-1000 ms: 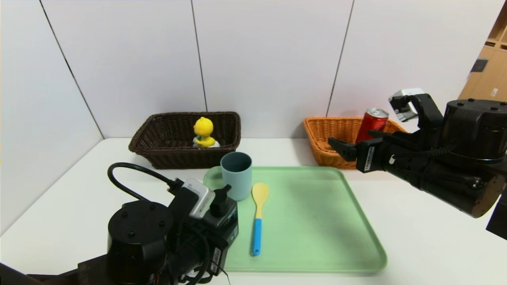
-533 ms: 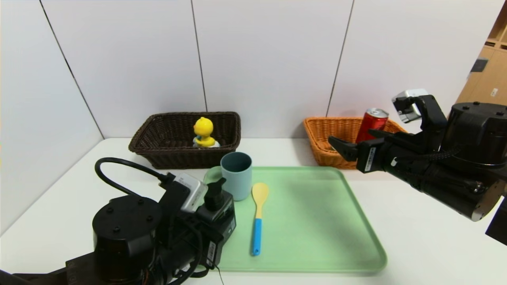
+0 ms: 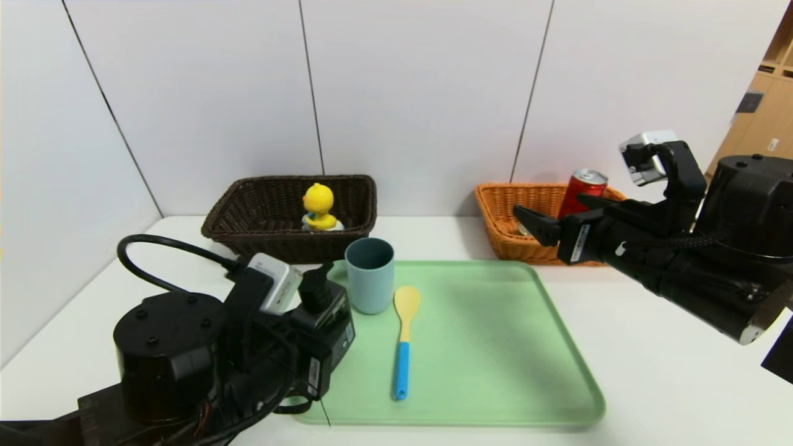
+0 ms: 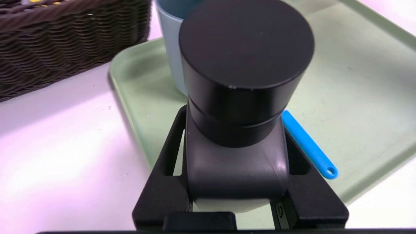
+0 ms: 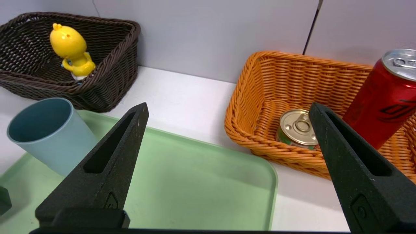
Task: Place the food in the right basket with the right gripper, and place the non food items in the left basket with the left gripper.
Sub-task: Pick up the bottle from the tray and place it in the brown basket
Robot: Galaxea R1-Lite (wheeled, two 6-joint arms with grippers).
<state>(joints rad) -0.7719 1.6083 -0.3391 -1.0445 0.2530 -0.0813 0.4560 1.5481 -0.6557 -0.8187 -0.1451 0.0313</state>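
My left gripper (image 3: 327, 325) is shut on the black square bottle (image 3: 315, 287) and holds it over the tray's left edge; the left wrist view shows the bottle (image 4: 242, 97) between the fingers (image 4: 167, 146). The grey-blue cup (image 3: 370, 274) and the blue-handled wooden spoon (image 3: 403, 337) sit on the green tray (image 3: 495, 353). The yellow duck (image 3: 319, 207) stands in the dark brown basket (image 3: 248, 241). The red can (image 3: 582, 189) and the gold-lidded tin (image 5: 297, 128) are in the orange basket (image 3: 502, 210). My right gripper (image 3: 550, 210) is open and empty at that basket's front edge.
The baskets stand against the white back wall, with bare white table between them and round the tray. The right half of the tray holds nothing. Wooden shelving (image 3: 765, 118) shows at the far right.
My left gripper has moved up a little and slightly to the left with the bottle in it, still at the tray's left edge. My right gripper has pulled back slightly and stays open.
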